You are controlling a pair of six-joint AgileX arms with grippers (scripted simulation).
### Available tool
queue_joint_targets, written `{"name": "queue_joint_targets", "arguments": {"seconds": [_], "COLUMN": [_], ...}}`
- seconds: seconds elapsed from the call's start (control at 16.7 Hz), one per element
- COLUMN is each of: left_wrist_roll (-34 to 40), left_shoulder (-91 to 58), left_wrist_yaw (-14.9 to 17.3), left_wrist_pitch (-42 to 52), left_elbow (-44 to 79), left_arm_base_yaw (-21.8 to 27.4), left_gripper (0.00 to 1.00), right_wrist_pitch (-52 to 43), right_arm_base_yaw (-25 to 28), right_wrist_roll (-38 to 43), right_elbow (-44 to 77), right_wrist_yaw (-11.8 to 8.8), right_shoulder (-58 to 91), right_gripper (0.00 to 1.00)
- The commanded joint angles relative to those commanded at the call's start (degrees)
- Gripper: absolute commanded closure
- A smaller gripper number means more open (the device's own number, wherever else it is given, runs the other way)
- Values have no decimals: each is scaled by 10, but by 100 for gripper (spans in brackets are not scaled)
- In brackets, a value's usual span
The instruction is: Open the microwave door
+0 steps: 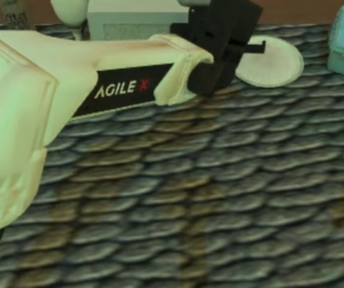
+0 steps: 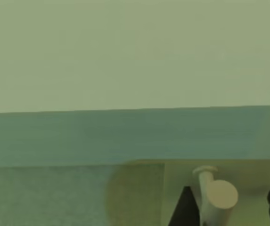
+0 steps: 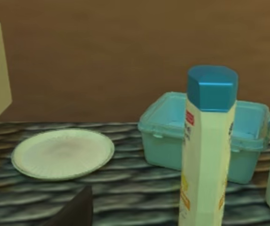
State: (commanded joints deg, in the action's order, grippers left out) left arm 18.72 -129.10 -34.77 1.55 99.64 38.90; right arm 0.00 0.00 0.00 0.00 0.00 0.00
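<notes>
**At the door edge: line up before pulling**

Against the far edge of the counter (image 1: 220,198) stood the microwave (image 1: 137,17), left of centre in the top view, its door (image 1: 129,30) showing only as a strip of grey mesh behind your left arm. That arm reached across the counter and put the left gripper (image 1: 232,30) at the microwave's right front corner, just beside the plate (image 1: 269,61). From the wrist view the door's handle sat close ahead, between two dark finger tips, so the fingers were apart, with nothing held. The door looked shut.

You did well to check what the fingers bracketed: that bar is the door's handle. Judging from these views, the better move was to close on the handle already between the fingers, then draw back along an arc rather than straight out, so the hinge is not forced.

One dark finger of your right gripper appeared; its camera saw the plate, a blue box (image 3: 205,136) and a bottle (image 3: 208,150).
</notes>
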Motion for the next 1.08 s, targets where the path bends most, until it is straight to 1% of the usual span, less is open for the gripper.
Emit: {"name": "queue_joint_targets", "arguments": {"seconds": [0.06, 0.24, 0.42, 0.6, 0.96, 1.08], "left_wrist_roll": [-2, 3, 19, 43, 100, 117], "left_shoulder": [13, 1, -35, -86, -187, -211], "left_wrist_yaw": [-1, 3, 18, 44, 113, 135], "left_wrist_pitch": [6, 26, 99, 225, 549, 637], "left_elbow": [-28, -9, 65, 186, 472, 551], "left_arm_base_yaw": [32, 32, 29, 22, 1, -7], "left_gripper": [100, 100, 100, 100, 100, 100], "right_wrist_pitch": [0, 0, 0, 0, 0, 0], "right_arm_base_yaw": [0, 0, 0, 0, 0, 0], "right_wrist_roll": [0, 0, 0, 0, 0, 0], "right_elbow": [0, 0, 0, 0, 0, 0], "right_wrist_yaw": [0, 0, 0, 0, 0, 0], "right_shoulder": [0, 0, 0, 0, 0, 0], "right_gripper": [0, 0, 0, 0, 0, 0]}}
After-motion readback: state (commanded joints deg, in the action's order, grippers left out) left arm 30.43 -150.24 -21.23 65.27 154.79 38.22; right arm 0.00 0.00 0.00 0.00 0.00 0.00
